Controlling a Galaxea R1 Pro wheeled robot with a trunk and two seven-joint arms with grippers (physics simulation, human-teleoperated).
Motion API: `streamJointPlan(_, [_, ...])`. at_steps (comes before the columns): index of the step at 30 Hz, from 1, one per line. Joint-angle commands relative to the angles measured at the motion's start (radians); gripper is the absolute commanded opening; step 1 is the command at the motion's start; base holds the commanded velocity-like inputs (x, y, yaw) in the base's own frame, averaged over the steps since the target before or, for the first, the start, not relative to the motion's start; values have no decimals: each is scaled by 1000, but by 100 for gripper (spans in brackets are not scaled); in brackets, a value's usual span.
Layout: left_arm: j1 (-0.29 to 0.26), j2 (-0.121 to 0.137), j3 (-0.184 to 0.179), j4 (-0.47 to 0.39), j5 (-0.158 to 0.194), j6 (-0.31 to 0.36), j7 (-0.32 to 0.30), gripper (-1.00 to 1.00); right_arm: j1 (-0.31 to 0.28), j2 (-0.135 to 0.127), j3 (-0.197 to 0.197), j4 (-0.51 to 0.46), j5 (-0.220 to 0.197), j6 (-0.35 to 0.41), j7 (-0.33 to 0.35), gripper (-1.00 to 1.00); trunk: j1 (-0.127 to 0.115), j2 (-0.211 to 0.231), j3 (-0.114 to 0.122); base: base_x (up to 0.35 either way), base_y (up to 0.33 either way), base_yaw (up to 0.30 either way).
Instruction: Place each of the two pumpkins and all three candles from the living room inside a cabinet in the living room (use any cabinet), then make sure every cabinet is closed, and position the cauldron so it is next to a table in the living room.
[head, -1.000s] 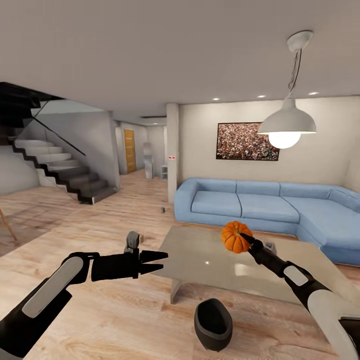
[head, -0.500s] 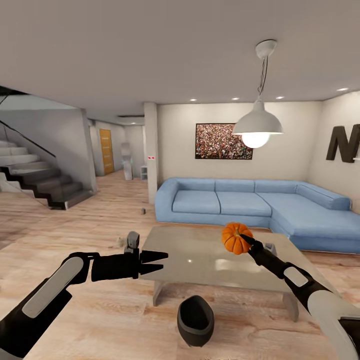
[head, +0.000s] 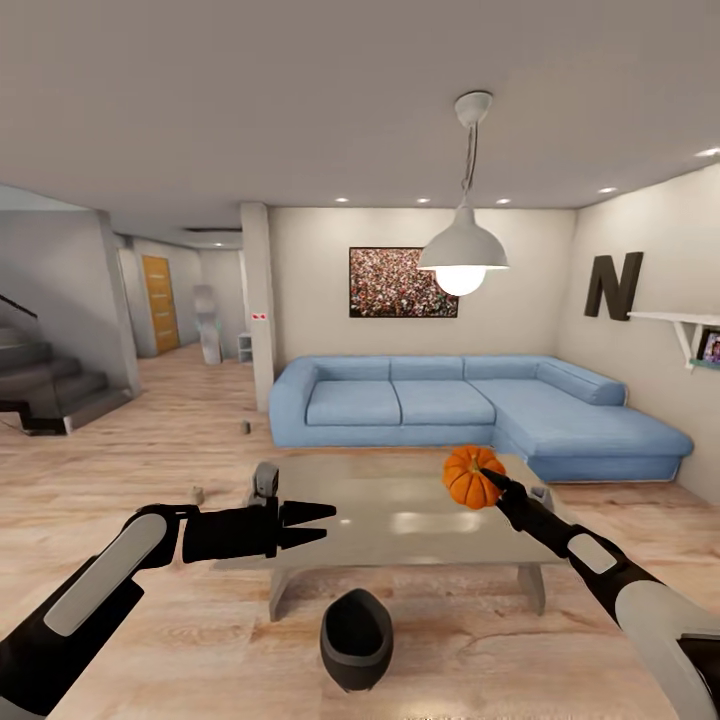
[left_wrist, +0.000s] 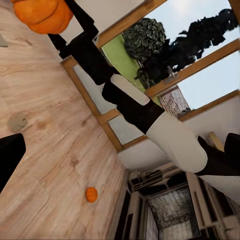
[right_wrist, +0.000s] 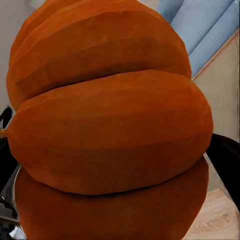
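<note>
Right gripper (head: 490, 478): jaws clamped on a pumpkin (head: 471, 476), held aloft over the far right part of the grey table (head: 400, 510). Left gripper (head: 318, 522): jaws apart, empty, touching nothing, level at the table's near left edge. Second pumpkin (left_wrist: 91, 194): on the wood floor, near the window wall. Cauldron (head: 356, 638): on the floor, just before the table.

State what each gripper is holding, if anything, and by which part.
The right gripper holds a pumpkin in the air, gripped at its side; the exact contact is hidden. The left gripper is open and holds nothing.
</note>
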Motion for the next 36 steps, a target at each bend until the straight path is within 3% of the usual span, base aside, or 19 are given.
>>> streamJointPlan(1, [-1,1,-1,0,-9,0,-10,100,-1,0,-6,-1,-14,11,-1,-100,0,-1,-2,0,0,-283])
streamJointPlan(36, [-1,1,2,2,-9,0,-11,100,-2,0,-8,7,-15,11,-2,-100,0,-1,-2,0,0,-283])
